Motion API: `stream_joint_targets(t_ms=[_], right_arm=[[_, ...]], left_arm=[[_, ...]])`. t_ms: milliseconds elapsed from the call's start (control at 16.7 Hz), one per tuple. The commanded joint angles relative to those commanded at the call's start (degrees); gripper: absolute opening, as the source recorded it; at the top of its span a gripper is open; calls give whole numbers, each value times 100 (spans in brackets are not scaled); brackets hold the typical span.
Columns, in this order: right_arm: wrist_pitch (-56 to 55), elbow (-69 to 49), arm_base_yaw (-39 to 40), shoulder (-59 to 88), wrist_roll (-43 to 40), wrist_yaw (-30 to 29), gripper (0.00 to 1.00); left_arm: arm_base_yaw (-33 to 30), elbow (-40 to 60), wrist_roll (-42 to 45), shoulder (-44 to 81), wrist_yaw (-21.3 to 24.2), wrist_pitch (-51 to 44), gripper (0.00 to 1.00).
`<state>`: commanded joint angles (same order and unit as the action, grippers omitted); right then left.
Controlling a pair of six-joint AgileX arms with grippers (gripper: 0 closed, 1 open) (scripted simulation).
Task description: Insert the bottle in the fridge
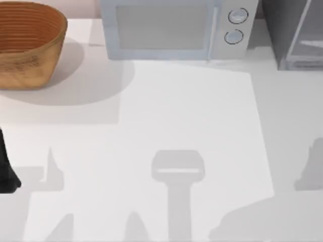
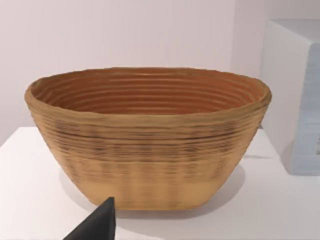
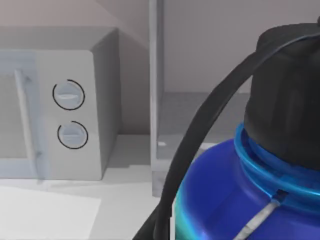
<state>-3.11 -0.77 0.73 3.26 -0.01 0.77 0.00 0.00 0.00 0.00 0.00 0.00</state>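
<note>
The bottle (image 3: 240, 195) sits close before the right wrist camera, facing the fridge (image 3: 200, 125); whether the right pincer grips it, I cannot tell. It looks rigid, light and smooth, best held around the body.

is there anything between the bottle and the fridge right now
Nothing visible blocks the way. In the right wrist view the bottle sits close to the camera, and the fridge stands beyond it with bare table between. The microwave stands beside the fridge, off the path. The left arm waits at the table's left edge.
</note>
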Motion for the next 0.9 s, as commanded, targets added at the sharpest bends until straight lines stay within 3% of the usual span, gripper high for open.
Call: stream_joint_targets(t_ms=[540, 900], right_arm=[[250, 23, -56, -244, 21, -54, 1], [-798, -895, -275, 1377, 87, 202, 1]], left_arm=[[0, 0, 0, 0, 0, 0, 100], [0, 0, 0, 0, 0, 0, 100]])
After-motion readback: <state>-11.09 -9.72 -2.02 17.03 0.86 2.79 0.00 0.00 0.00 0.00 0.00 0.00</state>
